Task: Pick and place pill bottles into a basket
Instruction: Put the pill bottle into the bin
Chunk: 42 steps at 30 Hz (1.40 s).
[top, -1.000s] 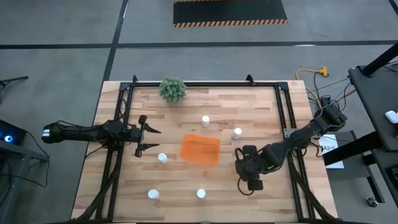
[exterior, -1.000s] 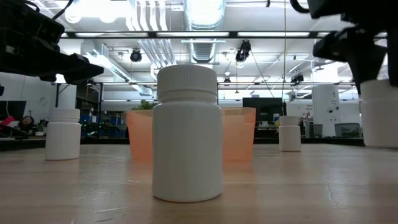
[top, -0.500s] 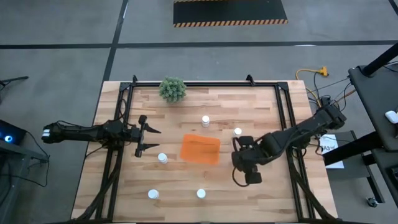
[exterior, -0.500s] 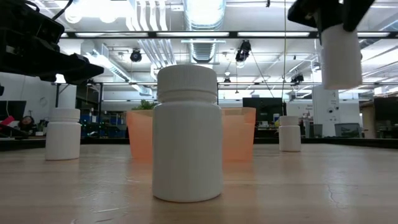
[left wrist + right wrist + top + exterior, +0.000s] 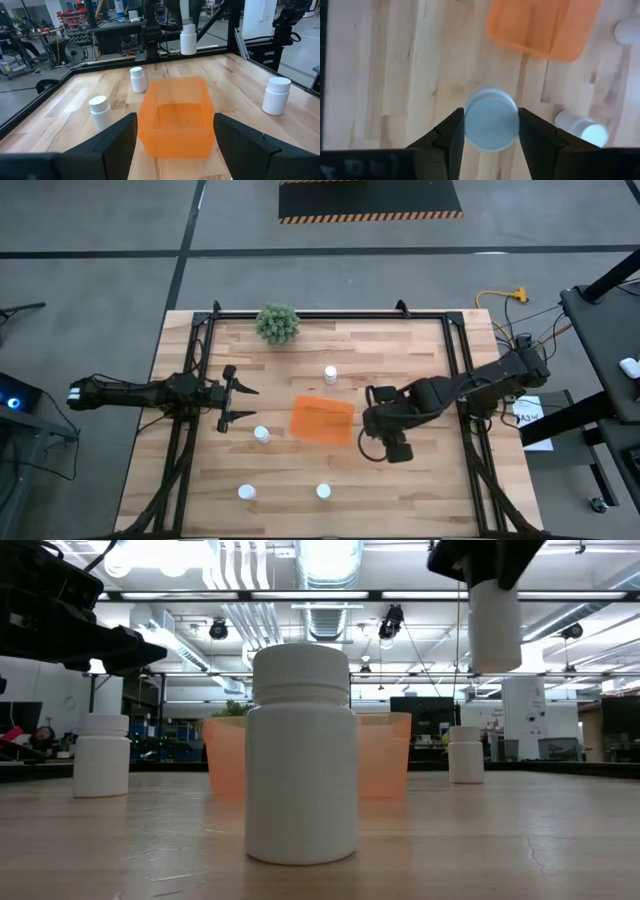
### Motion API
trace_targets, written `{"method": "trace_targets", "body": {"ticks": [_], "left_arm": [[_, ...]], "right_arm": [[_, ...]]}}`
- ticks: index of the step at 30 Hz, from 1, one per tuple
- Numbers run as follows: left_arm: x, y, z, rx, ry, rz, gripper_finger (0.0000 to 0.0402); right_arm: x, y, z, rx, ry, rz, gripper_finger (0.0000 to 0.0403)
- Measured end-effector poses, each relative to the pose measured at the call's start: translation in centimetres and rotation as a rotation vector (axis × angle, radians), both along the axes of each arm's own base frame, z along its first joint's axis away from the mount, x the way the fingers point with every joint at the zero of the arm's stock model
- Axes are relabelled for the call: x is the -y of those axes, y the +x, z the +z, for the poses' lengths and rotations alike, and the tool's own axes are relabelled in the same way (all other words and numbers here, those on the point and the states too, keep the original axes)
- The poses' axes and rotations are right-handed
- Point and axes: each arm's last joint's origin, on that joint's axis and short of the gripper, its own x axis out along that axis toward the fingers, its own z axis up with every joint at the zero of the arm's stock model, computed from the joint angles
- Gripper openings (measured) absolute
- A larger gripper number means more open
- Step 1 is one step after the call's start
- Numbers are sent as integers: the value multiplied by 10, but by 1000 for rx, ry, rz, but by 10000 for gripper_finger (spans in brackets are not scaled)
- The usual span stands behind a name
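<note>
Left wrist view: orange basket (image 5: 175,117) empty, pill bottles (image 5: 100,112) outside

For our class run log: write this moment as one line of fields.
right gripper: shut on white-capped pill bottle, lifted beside orange plastic basket | left gripper: open, waiting | basket: empty

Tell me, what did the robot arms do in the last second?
The right tool, shut on a pill bottle, lifted it higher and carried it toward the orange basket; it isn't over the basket yet. The left tool stayed open and still at the table's left side. The basket, plant and other bottles didn't move.
</note>
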Motion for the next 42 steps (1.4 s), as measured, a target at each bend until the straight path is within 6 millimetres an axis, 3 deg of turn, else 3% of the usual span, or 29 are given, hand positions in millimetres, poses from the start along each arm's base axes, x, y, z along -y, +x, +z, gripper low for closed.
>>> {"method": "trace_targets", "body": {"ticks": [12,22,32,42], "left_arm": [[0,0,0,-1,0,0,245],[0,0,0,0,0,0,245],[0,0,0,0,0,0,245],[0,0,0,1,0,0,245]], "right_arm": [[22,42,-1,7,6,99,148],[24,78,-2,2,-28,198,148],[22,110,-15,-63,-54,277,148],[31,123,-41,-78,-18,289,148]]}}
